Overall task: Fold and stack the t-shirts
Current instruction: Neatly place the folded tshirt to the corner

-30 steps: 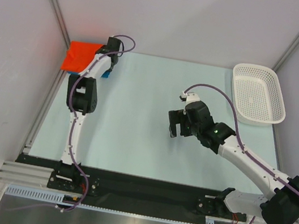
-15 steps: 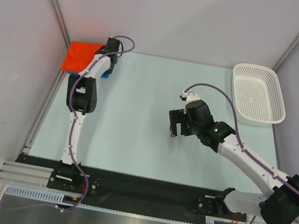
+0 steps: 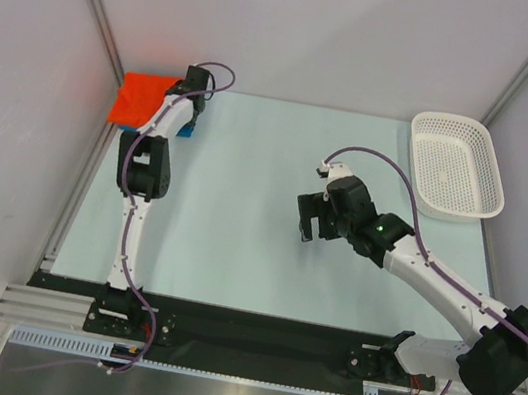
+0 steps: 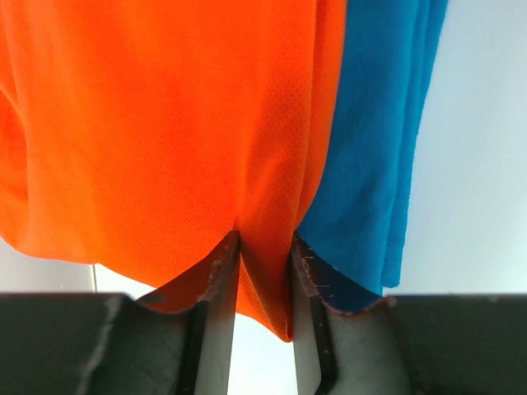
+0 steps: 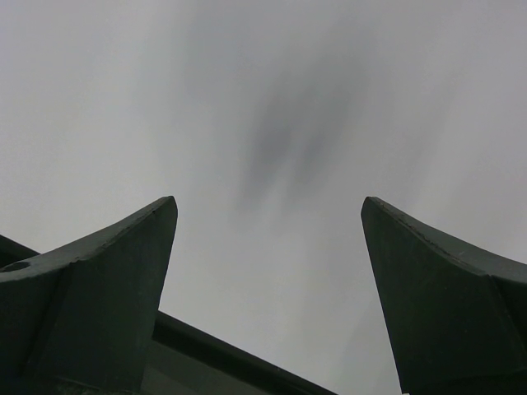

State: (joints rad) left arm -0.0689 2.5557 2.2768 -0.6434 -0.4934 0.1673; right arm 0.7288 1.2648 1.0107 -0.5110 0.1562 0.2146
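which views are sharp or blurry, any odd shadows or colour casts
Left wrist: sharp, weave visible on the orange shirt beside the blue shirt. Right wrist: blurry grey background, a smeared dark shadow beyond the right gripper. Top external: even light, a reddish tint on the left wall.

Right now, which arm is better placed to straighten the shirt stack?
Left. The left jaws pinch a fold of the orange shirt, which overlaps the blue shirt at the far-left corner. The right jaws hang open and empty mid-table.
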